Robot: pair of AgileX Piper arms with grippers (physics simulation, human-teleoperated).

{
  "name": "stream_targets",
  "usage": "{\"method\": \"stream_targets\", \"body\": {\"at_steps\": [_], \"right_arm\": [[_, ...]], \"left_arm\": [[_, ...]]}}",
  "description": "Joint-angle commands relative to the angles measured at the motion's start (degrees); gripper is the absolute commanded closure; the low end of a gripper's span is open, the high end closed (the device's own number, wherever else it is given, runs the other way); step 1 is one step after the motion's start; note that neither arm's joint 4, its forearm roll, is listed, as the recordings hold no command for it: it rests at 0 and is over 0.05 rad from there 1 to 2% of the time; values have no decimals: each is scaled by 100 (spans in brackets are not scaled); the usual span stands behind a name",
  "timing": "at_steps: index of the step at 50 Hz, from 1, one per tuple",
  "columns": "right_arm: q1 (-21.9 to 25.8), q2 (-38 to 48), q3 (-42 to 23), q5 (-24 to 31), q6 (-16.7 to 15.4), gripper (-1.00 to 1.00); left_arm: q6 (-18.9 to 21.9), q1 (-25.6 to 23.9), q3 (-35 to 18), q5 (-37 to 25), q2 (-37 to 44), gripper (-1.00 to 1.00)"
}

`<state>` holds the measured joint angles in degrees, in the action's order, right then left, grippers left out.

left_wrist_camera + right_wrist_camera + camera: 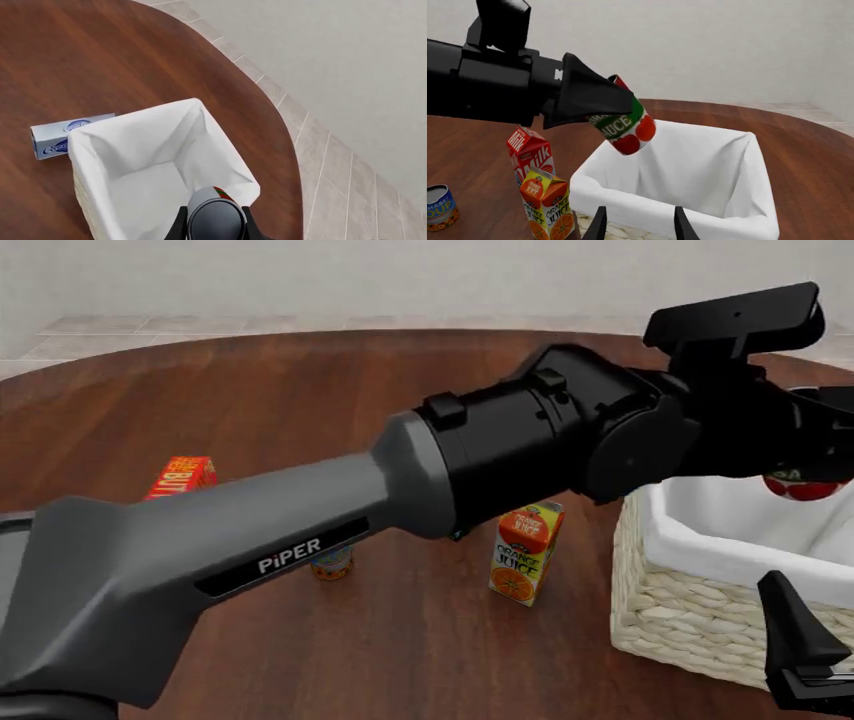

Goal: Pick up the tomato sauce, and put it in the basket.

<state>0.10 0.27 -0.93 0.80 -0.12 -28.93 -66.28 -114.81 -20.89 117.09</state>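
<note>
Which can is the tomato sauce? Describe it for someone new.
Find the big wicker basket with white lining at the table's right side. Above its opening, the left end effector holds a tilted can: red label, green band, white lettering. The other can, blue and orange, stands on the table.

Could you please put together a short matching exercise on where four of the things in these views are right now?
Things:
1. tomato sauce
2. orange juice carton
3. basket
4. blue and white box

Places:
A. lying on the table beside the basket
B. held in the left pincer above the basket
C. standing upright near the basket
D. on the table, nothing in it yet

Pairs: 1-B, 2-C, 3-D, 4-A
</note>
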Motion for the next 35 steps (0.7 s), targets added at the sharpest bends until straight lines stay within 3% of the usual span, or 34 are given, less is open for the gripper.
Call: {"method": "stream_targets", "body": {"at_steps": [1, 35], "right_arm": [[0, 0, 0, 0, 0, -100], [0, 0, 0, 0, -2, -100]], "left_arm": [[68, -39, -7, 149, 102, 100], [17, -178, -137, 318, 407, 100]]}}
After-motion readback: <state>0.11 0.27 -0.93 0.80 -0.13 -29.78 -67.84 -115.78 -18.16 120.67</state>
